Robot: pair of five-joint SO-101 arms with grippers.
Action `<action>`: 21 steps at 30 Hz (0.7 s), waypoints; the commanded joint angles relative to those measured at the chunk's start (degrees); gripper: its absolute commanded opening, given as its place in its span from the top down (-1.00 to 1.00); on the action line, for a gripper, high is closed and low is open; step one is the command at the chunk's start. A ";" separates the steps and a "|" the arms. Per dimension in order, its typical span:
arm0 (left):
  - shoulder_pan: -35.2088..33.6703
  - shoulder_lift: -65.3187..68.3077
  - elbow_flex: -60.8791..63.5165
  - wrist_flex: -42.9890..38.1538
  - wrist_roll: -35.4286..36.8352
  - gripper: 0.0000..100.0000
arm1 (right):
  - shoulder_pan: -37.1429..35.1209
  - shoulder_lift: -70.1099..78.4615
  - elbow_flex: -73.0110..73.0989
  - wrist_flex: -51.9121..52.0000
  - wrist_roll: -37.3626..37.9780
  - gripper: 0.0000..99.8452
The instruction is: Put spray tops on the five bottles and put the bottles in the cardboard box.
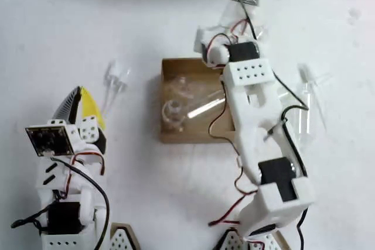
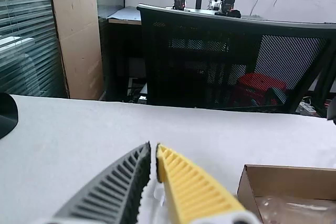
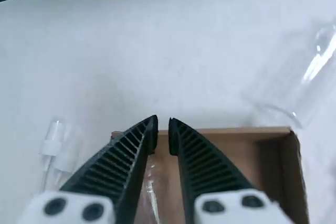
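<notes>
The open cardboard box (image 1: 166,136) sits mid-table with clear bottles (image 1: 176,106) lying inside. Clear spray tops (image 1: 115,77) with thin tubes lie on the table left of the box. My left gripper (image 1: 79,93), with one yellow and one black finger, is shut and holds nothing, just near of those tops. In the left wrist view, the left gripper (image 2: 153,148) points past the box (image 2: 273,179). The right arm (image 1: 252,103) stretches over the box's right side. My right gripper (image 3: 163,123) is shut on nothing above the box's rim (image 3: 236,132). A spray top (image 3: 55,135) lies outside the box.
More clear pieces (image 1: 307,95) lie on the table right of the box, partly behind the right arm. A clear bottle (image 3: 310,72) lies beyond the box corner. A mesh chair (image 2: 236,61) stands past the table's far edge.
</notes>
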 commanded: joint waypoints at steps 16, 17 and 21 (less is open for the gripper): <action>-0.40 -0.40 0.09 -1.93 0.97 0.95 | -0.31 -21.14 17.58 -4.26 25.14 0.97; -0.40 -0.40 0.09 -1.93 0.97 0.95 | -0.04 -22.20 19.96 -4.00 26.11 0.97; -0.40 -0.40 0.09 -1.93 0.97 0.95 | -0.04 -27.47 27.34 -0.40 26.02 0.96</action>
